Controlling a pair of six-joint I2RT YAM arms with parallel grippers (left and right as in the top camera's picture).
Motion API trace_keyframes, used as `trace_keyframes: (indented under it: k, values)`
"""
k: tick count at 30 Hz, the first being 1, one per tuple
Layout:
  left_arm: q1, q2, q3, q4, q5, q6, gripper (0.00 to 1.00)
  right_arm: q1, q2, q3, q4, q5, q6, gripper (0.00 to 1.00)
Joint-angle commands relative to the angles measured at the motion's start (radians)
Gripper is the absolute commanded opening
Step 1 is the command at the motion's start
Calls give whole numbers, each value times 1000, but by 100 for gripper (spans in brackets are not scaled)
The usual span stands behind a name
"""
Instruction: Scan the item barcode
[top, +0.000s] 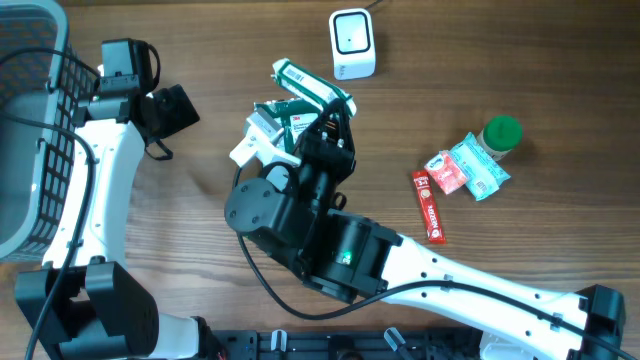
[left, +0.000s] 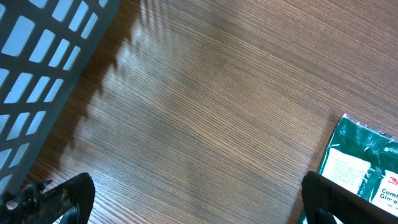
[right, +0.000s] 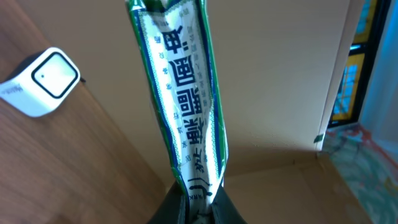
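A long green-and-white packet (top: 310, 88) with printed characters is pinched at its lower end in my right gripper (top: 335, 118), which is shut on it. In the right wrist view the packet (right: 180, 106) rises up from the gripper (right: 199, 208) and hangs above the table. The white scanner (top: 352, 43) stands at the back of the table, just right of the packet's tip, and appears left of the packet as a white scanner (right: 43, 81) in the right wrist view. My left gripper (top: 170, 110) is open over bare wood (left: 196, 202), holding nothing. No barcode is visible.
A green glove pack (top: 285, 120) (left: 364, 168) lies under the right arm. A red stick (top: 430, 205), teal and pink packets (top: 465, 170) and a green-capped bottle (top: 500, 135) sit on the right. A grey basket (top: 30, 130) stands far left.
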Motion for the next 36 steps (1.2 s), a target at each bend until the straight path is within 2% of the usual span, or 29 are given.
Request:
trace_keyframes:
  k: [1, 8, 14, 36]
  values:
    - [6, -7, 11, 2, -9, 16, 100, 7, 8, 4, 60, 29, -118, 4]
    - [6, -7, 11, 2, -9, 16, 100, 27, 8, 4, 79, 29, -169, 4]
    - [6, -7, 11, 2, -9, 16, 100, 111, 8, 4, 181, 29, -262, 5]
    - [6, -7, 11, 2, -8, 16, 100, 178, 8, 4, 209, 29, -285, 5]
